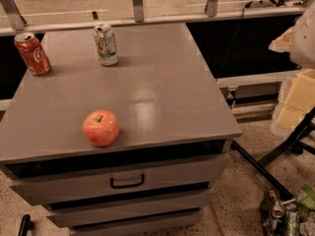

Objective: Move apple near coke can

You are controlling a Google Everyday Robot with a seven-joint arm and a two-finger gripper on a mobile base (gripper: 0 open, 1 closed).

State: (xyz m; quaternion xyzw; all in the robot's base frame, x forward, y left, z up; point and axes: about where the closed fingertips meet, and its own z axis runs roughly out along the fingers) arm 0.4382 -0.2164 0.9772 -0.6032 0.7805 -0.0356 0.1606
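The pinkish-red apple [101, 128] sits on the grey cabinet top [162, 97], near its front edge and left of centre. The red coke can [32, 53] stands upright at the far left corner of the top. My gripper [297, 132] hangs at the right edge of the camera view, beyond the cabinet's right side and above its top, under the pale arm parts [298, 92]. It is far from the apple and holds nothing that I can see.
A white-and-green soda can [106, 44] stands at the back of the top, right of the coke can. The cabinet has drawers with a black handle [127, 182]. Several cans and rubbish [288, 213] lie on the floor at the lower right. A railing runs behind.
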